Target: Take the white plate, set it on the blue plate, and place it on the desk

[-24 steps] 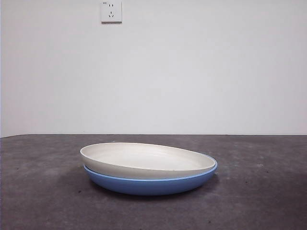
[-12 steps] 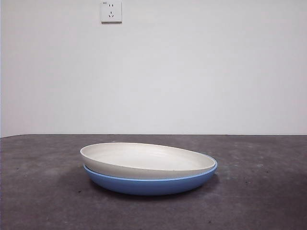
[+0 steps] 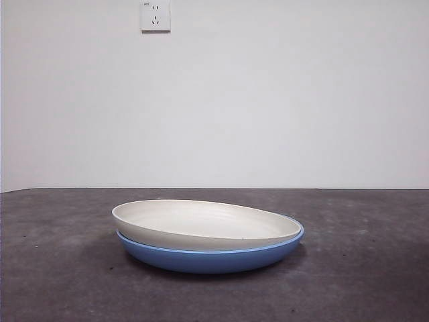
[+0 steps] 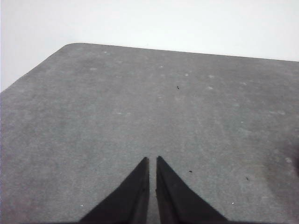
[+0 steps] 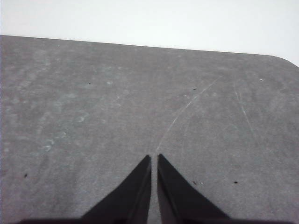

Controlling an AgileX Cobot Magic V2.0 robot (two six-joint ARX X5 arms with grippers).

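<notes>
From the front, the white plate (image 3: 201, 223) sat tilted inside the blue plate (image 3: 211, 257) on the table (image 3: 53, 282), below a wall socket (image 3: 155, 16). My left claw (image 4: 152, 161) hung clenched over bare table. My right claw (image 5: 154, 158) did likewise.

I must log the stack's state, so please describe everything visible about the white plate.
The white plate is wide, shallow, round and cream-white, matte, with a plain smooth rim and faint rings inside. It lies in the blue plate, not level: its left side rides above the blue rim, its right side sits lower inside. Only the blue plate touches it; no pincer is near.
</notes>
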